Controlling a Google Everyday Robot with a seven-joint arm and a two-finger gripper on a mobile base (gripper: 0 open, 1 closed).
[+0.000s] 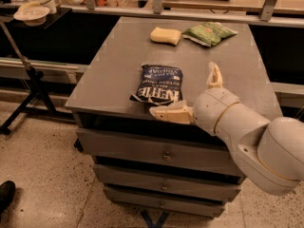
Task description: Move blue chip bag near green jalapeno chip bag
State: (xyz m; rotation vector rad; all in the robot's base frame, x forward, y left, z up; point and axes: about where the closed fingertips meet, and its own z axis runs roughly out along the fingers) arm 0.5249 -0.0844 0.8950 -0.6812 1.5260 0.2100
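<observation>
Gaping claw (185, 89) beside one blue bag (159, 82); one green bag (209, 32)

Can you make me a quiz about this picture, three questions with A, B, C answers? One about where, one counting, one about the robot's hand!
1. Where is the small bright green crinkly chip bag?
A. on the floor
B. at the far right of the grey metal tabletop
C. in a drawer

2. How many chip bags lie on the tabletop?
A. one
B. two
C. four

3. How is the cream two-finger gripper?
A. shut on the green bag
B. shut and empty
C. open, beside the dark navy crinkly chip bag

Answers: B, it lies by the far edge; B, only the green and navy bags; C, its fingers are spread at the near edge.
</observation>
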